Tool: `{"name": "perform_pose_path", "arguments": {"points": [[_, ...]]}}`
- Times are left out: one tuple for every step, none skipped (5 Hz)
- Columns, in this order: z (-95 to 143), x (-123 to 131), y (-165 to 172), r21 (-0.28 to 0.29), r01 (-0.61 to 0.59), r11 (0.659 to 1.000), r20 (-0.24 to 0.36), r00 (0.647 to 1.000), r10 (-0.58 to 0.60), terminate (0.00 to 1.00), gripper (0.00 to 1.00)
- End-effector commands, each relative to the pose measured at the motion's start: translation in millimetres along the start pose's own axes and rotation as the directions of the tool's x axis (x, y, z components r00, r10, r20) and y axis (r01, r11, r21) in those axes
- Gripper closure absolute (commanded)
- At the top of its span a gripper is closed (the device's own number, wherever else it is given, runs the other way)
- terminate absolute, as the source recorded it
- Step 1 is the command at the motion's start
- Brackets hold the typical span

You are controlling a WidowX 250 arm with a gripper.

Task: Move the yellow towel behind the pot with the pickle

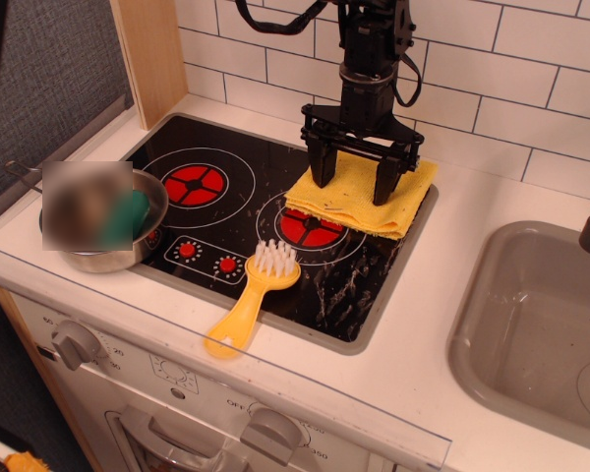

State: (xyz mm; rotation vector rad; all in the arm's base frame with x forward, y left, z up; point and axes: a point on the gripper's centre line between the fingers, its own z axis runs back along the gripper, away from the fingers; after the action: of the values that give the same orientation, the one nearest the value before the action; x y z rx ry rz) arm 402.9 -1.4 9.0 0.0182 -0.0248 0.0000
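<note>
At the worktop's front left corner a small shiny steel pot (106, 231) with a thin wire handle overhangs the left edge of the black glass toy hob (226, 167), and a dark-green pickle (133, 211) shows inside it beside a blurred patch; bare hob lies open behind the pot toward the left back corner. Right of it a yellow plastic brush with white bristles (248, 299) lies across the hob's front edge. At the hob's back right corner, by the white tiled wall, the folded mustard-yellow towel (364, 195) lies flat with the black gripper (362, 181) down over it, fingers spread apart, and a grey sink (531, 324) fills the worktop's right end.
</note>
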Motion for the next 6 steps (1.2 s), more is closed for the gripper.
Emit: {"name": "perform_pose_path", "arguments": {"points": [[0.3,-13.5,25.9,0.028,-0.013,1.000,0.000,1.000,0.013,0.00,0.00],[8.3,-15.1,59.8,0.026,-0.050,0.998,0.031,0.998,0.049,0.00,0.00],[16.1,-16.4,87.9,0.045,-0.055,0.997,0.065,0.997,0.052,0.00,0.00],[23.0,-15.6,113.4,0.091,-0.045,0.995,0.086,0.996,0.037,0.00,0.00],[24.2,-16.6,140.5,0.118,-0.038,0.992,0.087,0.996,0.027,0.00,0.00],[19.6,-15.2,158.2,0.128,-0.047,0.991,0.089,0.995,0.035,0.00,0.00]]}}
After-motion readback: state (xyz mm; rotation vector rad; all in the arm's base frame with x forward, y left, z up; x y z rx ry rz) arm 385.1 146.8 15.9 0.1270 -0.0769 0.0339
